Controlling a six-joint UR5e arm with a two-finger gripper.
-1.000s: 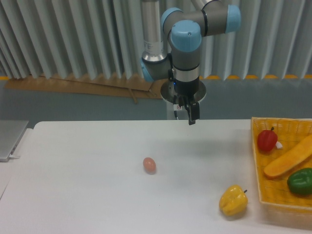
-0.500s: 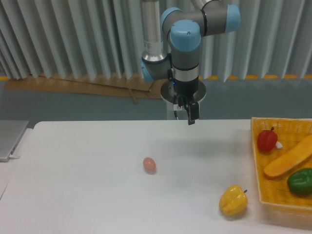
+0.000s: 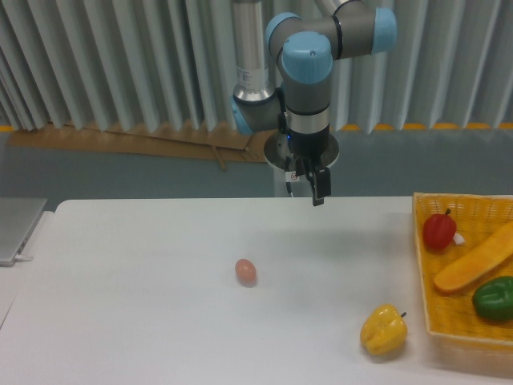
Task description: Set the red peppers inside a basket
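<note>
The red pepper [image 3: 439,230] lies inside the yellow-orange woven basket [image 3: 425,301] at the table's right edge, near its back left corner. My gripper [image 3: 317,189] hangs above the back middle of the table, well to the left of the basket, with nothing in it. Its dark fingers point down and look close together; from this side view I cannot tell whether they are open or shut.
In the basket also lie a long orange vegetable [image 3: 474,258] and a green pepper [image 3: 494,297]. A yellow pepper [image 3: 383,330] sits on the table just left of the basket. A small brown egg [image 3: 245,271] lies mid-table. A grey tray edge [image 3: 16,228] is at far left.
The arm has shifted very slightly to the right. Nothing else has moved.
</note>
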